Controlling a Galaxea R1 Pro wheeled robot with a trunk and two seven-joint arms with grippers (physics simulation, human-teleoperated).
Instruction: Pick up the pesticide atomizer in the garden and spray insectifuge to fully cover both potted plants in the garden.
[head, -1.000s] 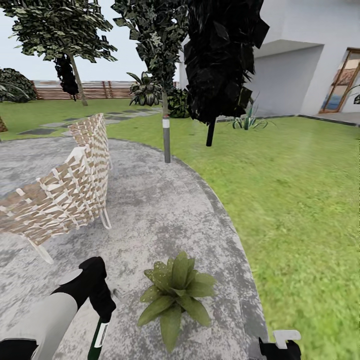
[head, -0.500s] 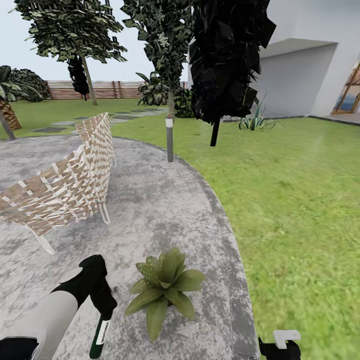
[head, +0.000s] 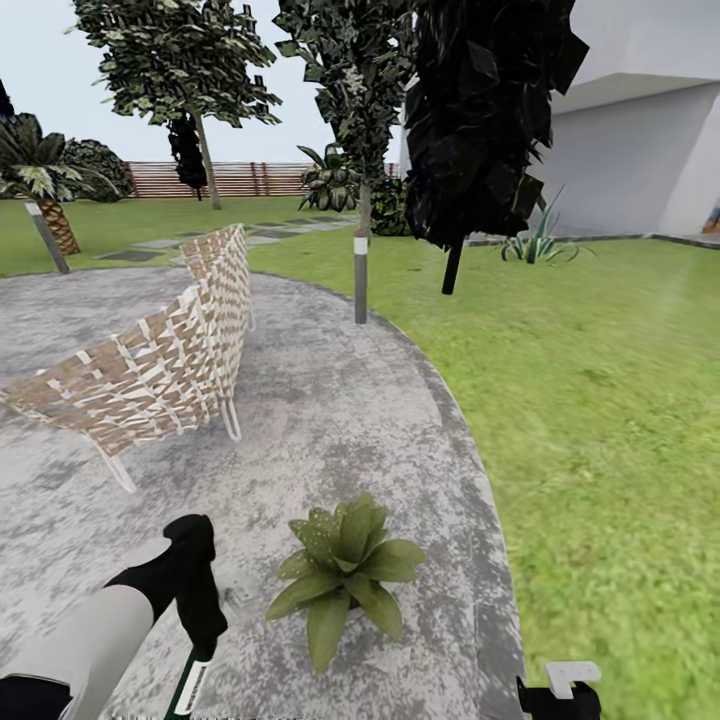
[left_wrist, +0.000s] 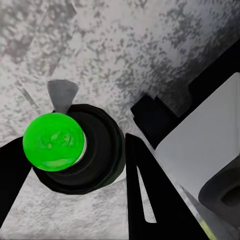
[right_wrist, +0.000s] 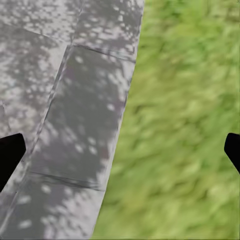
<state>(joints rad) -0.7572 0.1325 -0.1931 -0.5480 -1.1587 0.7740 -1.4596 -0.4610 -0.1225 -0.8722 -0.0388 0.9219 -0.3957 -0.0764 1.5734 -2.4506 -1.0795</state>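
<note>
Left gripper (left_wrist: 75, 165) is clamped round the pesticide atomizer (left_wrist: 70, 147), fingers on both sides of its dark body w/ the bright green cap facing the wrist cam; in the head view the bottle (head: 186, 688) hangs below the black wrist, dark green w/ a white label, low over the patio (head: 330, 420). One potted plant (head: 345, 575) sits on the grey paving just beside the atomizer on its right, near the patio's edge where the lawn (head: 600, 400) starts; pot itself is hidden under the leaves. Right gripper (right_wrist: 120, 150) is spread wide, nothing in it, fingertips at opposite edges of the wrist view, hanging over the paving/grass border; in the head view it's at the bottom right corner (head: 560, 690). Woven chair (head: 160, 365) is further back on the patio's left, well apart from the plant, grey bollard lamp (head: 360, 275) at the far rim, wooden fence (head: 230, 178) behind the trees.
</note>
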